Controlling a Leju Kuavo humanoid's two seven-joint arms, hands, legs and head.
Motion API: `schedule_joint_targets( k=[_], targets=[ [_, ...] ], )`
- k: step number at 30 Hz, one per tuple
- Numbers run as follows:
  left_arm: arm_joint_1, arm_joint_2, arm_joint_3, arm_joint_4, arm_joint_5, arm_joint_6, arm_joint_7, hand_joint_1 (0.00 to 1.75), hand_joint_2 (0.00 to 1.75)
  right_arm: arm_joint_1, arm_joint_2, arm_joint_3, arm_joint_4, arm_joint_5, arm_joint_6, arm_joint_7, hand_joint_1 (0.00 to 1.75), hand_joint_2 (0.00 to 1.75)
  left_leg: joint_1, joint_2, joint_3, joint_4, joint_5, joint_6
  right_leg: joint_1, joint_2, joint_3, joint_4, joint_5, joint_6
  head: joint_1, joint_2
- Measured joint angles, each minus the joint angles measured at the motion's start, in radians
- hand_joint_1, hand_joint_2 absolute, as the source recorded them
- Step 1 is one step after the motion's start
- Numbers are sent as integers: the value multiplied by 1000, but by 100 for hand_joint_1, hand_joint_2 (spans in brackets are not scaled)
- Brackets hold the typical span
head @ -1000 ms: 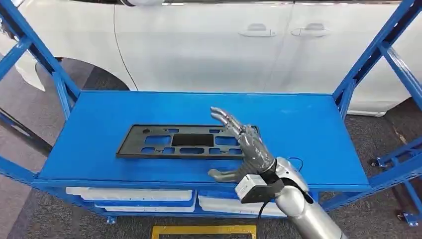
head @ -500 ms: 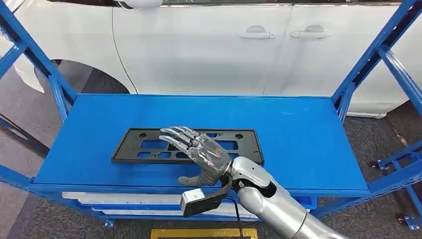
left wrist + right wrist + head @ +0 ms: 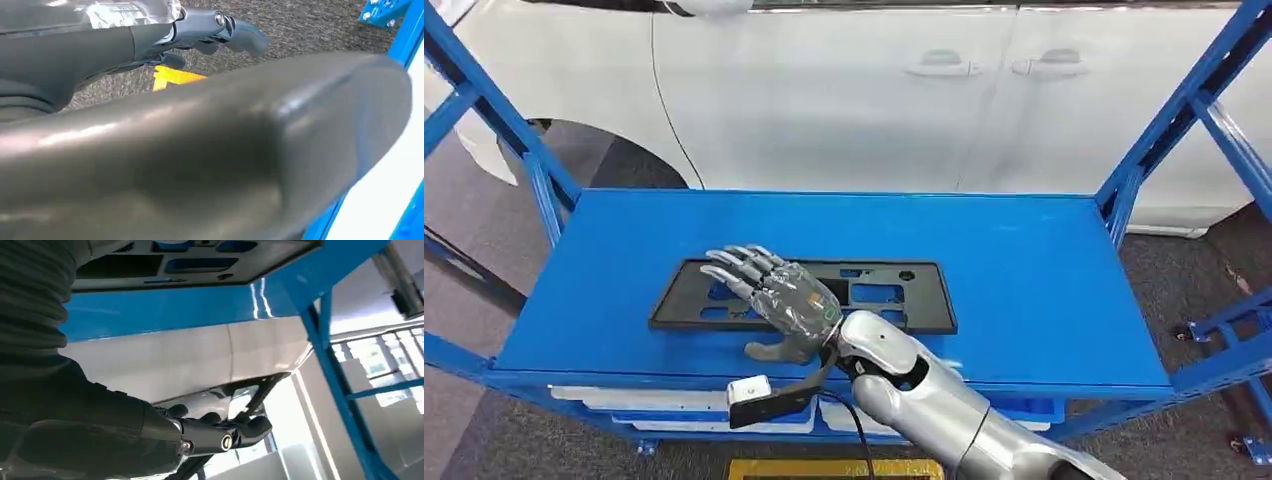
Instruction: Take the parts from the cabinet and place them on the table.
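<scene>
A flat black plastic plate with several cut-outs lies lengthwise on the blue shelf of the cabinet. My right hand hovers over the plate's left half, fingers spread and pointing left, thumb down toward the shelf's front edge, holding nothing. The right wrist view shows the same black plate on the blue shelf, with the right hand's dark fingers stretched out in the air. In the left wrist view my left hand hangs over grey carpet with its fingers stretched out, only slightly bent.
Blue uprights frame the shelf on both sides. A white car stands right behind the rack. White parts lie on the lower shelf. A yellow floor mark lies in front.
My right hand has swung left across the plate, from its right end to its left half, turning so the fingers point left. The plate has stayed in place.
</scene>
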State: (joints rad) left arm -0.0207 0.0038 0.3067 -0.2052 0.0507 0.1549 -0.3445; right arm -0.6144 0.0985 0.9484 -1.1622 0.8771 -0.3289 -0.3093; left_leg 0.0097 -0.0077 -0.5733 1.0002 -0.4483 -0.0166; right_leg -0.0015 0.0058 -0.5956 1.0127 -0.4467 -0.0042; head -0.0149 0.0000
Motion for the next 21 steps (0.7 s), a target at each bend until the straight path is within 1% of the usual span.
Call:
schedule_joint_targets(
  k=[1,2,3,4,5,6,7,8,9,10,11,12,13,14,15,16,17,18,19,20,21],
  targets=[
    [0,0,0,0,-6,0,-2,0,0,-3,14,2,30,27,-18,14,0,175,3,1,2,-3,0,-7,4,1,0,0,0,-7,0,0],
    [-2,0,0,0,-6,0,-3,0,0,-7,25,5,50,47,-31,23,0,175,3,1,4,-3,-2,-13,1,1,3,-7,3,-14,0,0],
    [-2,1,0,0,-8,-1,-4,0,0,-14,42,6,80,72,-47,34,0,175,7,2,-2,15,-15,-18,-3,-1,9,-13,7,-20,0,0],
    [-3,1,0,0,-11,-1,-5,0,0,-25,64,8,120,96,-67,46,0,175,6,2,-24,62,-47,-21,-4,-1,9,-14,5,-26,-4,0],
    [-3,1,0,0,-15,-1,-6,0,0,-34,80,10,156,116,-81,55,0,175,7,2,-59,136,-84,-24,-3,-1,10,-14,5,-29,-3,0],
    [-3,3,0,0,-17,-1,-6,0,0,-42,96,13,198,135,-97,62,0,175,7,2,-102,223,-120,-27,0,-1,10,-13,4,-31,-2,0],
    [-3,3,0,0,-18,-1,-7,0,0,-46,108,14,234,151,-112,68,0,175,8,2,-137,292,-141,-28,2,-2,10,-13,3,-32,-3,0],
    [-1,3,0,0,-20,-1,-8,0,0,-48,120,16,272,166,-125,74,0,175,8,2,-156,322,-138,-28,3,-2,11,-12,3,-33,-2,0],
    [1,3,0,0,-21,-1,-8,0,0,-49,128,16,302,173,-131,77,0,175,8,2,-147,296,-110,-27,5,-1,13,-12,2,-34,-3,0],
    [0,4,0,0,-21,-1,-8,0,0,-51,137,16,320,177,-135,77,0,175,8,2,-117,230,-68,-24,6,0,16,-12,0,-34,-3,0],
    [0,5,0,0,-21,-1,-8,0,0,-56,146,16,339,179,-139,77,0,175,8,2,-68,126,-15,-20,6,0,20,-11,-3,-32,-3,0],
    [-1,6,0,0,-21,-1,-9,0,0,-63,153,16,354,179,-140,77,0,175,8,2,-23,34,22,-14,7,1,24,-10,-6,-29,-3,0],
    [-3,7,1,0,-21,-1,-9,0,0,-69,159,16,370,179,-140,77,0,175,1,1,-7,8,3,-11,15,1,21,-8,-9,-24,-2,0],
    [-4,8,1,0,-22,-2,-9,0,0,-72,162,16,378,179,-140,78,0,175,0,0,-9,5,8,-5,13,2,18,-6,-8,-20,-2,0],
    [-4,8,1,0,-23,-2,-9,0,0,-73,165,16,388,182,-141,78,0,175,-1,-1,-11,6,7,-2,12,1,18,-7,-8,-15,-2,0],
    [-2,9,1,0,-24,-2,-9,0,0,-73,169,16,398,188,-141,81,0,175,-3,-1,-11,7,6,3,11,1,20,-9,-7,-11,-1,0],
    [-1,10,2,0,-24,-1,-9,0,0,-75,170,16,406,192,-140,86,0,175,-1,-1,-10,2,9,8,11,2,20,-9,-8,-7,-2,0],
    [-1,9,3,0,-27,-2,-9,0,0,-78,173,16,416,196,-140,90,0,175,7,2,-6,-5,14,15,9,1,17,2,-19,0,-2,0],
    [-2,9,5,0,-29,-2,-10,0,0,-82,173,16,425,196,-138,90,0,175,7,2,-6,-6,15,19,9,0,1,40,-45,8,2,0],
    [-4,10,7,0,-32,-2,-10,0,0,-85,173,16,437,196,-137,88,0,175,7,3,-7,-6,14,23,6,0,-35,113,-85,12,4,0],
    [-4,10,8,0,-36,-2,-10,0,0,-85,173,16,450,191,-133,82,0,175,7,3,-7,-6,14,24,3,0,-77,201,-123,16,3,0]
  ],
)
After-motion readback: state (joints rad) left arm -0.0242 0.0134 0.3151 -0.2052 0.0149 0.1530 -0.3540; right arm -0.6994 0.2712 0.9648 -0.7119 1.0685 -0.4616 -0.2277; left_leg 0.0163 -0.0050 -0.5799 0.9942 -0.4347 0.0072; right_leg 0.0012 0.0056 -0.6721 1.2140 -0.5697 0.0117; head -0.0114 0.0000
